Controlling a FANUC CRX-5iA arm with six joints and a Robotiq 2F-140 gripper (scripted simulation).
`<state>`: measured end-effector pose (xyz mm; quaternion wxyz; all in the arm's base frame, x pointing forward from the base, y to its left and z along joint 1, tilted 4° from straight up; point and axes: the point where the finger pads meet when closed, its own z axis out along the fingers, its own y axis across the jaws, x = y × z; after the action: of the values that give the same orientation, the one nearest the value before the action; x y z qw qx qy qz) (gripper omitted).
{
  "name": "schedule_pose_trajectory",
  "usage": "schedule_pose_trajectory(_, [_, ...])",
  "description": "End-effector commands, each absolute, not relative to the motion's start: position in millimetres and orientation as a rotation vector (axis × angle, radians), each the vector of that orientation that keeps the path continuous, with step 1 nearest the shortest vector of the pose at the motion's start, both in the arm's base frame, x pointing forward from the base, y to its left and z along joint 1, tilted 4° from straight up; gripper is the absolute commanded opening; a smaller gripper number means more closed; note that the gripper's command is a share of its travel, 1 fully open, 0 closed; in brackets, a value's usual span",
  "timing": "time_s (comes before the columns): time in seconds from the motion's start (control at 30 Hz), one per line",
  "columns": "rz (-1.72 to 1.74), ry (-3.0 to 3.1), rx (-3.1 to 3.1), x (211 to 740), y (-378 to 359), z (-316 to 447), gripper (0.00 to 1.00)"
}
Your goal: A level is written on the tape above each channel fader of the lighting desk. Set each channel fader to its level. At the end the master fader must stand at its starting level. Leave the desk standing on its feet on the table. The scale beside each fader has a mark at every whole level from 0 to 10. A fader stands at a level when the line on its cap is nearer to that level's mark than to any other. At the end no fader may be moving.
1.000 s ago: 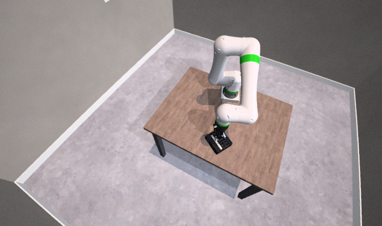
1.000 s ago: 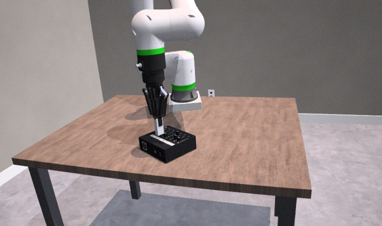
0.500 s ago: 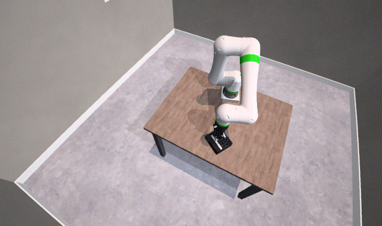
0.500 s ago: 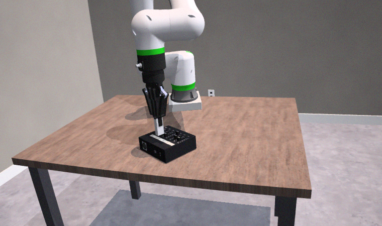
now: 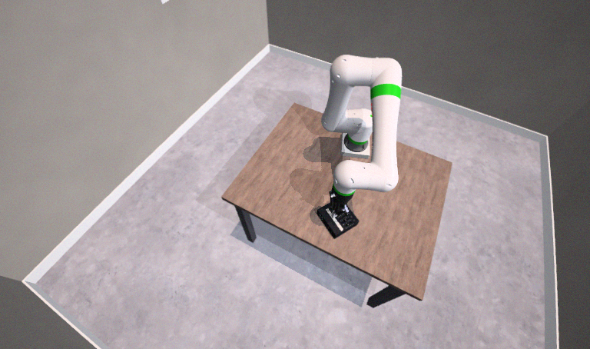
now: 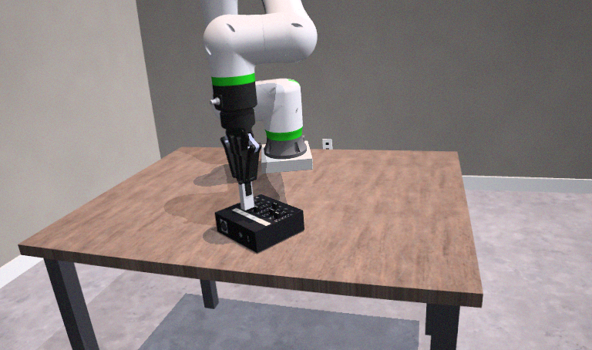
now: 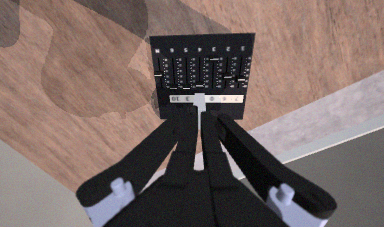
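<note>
Lighting desk (image 7: 202,77), wrist view: a row of small white characters runs along the far edge of the panel, one above each fader slot, reading roughly "M 6 5 4 3 2 1", though too small to be sure. The pale tape strip (image 7: 222,98) at the desk's near edge carries dark figures, blurred; none can be read reliably.

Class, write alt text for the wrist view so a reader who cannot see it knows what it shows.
A closed black gripper points down at a small black lighting desk with a row of faders, its pale fingertips over the strip of tape along the desk's near edge. The desk stands on a brown wooden table, with grey floor beyond the table's edge.
</note>
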<state>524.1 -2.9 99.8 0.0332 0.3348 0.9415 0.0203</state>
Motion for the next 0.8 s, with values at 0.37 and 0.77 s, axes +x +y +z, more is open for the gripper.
schedule_pose_trajectory(0.37, [0.063, 2.896, 1.030, 524.2, -2.9, 100.0, 0.00])
schedule_pose_trajectory(0.77, [0.063, 2.896, 1.030, 524.6, -2.8, 94.8, 0.00])
